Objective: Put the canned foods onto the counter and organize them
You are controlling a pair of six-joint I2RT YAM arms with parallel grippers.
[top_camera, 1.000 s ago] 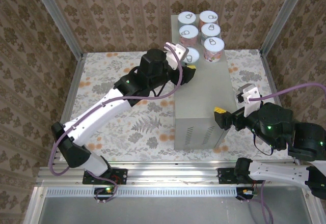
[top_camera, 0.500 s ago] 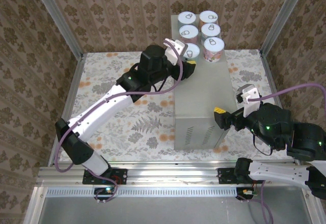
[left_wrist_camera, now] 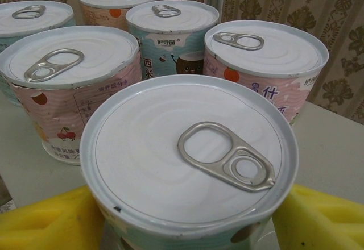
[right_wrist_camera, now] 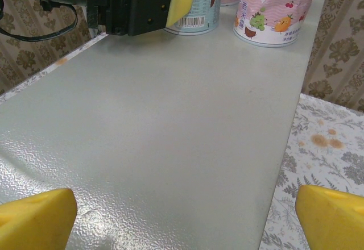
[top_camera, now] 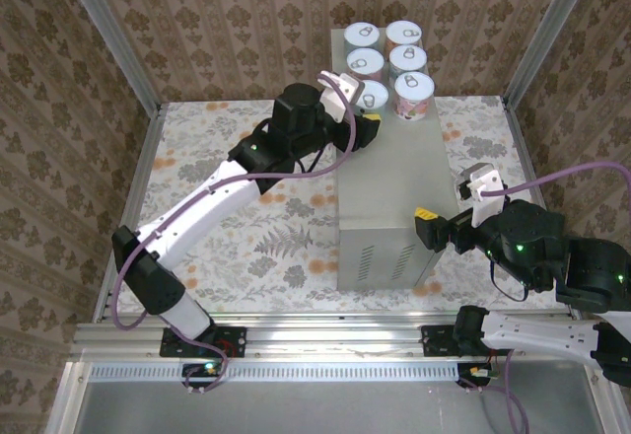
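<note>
Front tin (left_wrist_camera: 190, 153) stands on the bench (right_wrist_camera: 170, 119) at its far end, right betw. the yellow pads (left_wrist_camera: 45, 224) of the L pincer (left_wrist_camera: 185, 227). That pincer pinches it, pads against both sides. Other five tins (left_wrist_camera: 68, 62) stand just behind and beside it in 2 rows. R pincer (right_wrist_camera: 183, 216) hangs over the bench's near end, spread wide, empty.

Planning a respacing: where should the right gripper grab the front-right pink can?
Best bet: take the pink can by its side wall around mid-label, right gripper coming in level from the near end of the counter. It stands upright, its near face and right flank are free, and a narrow gap separates it from the teal can. The can behind it rules out the far side.
</note>
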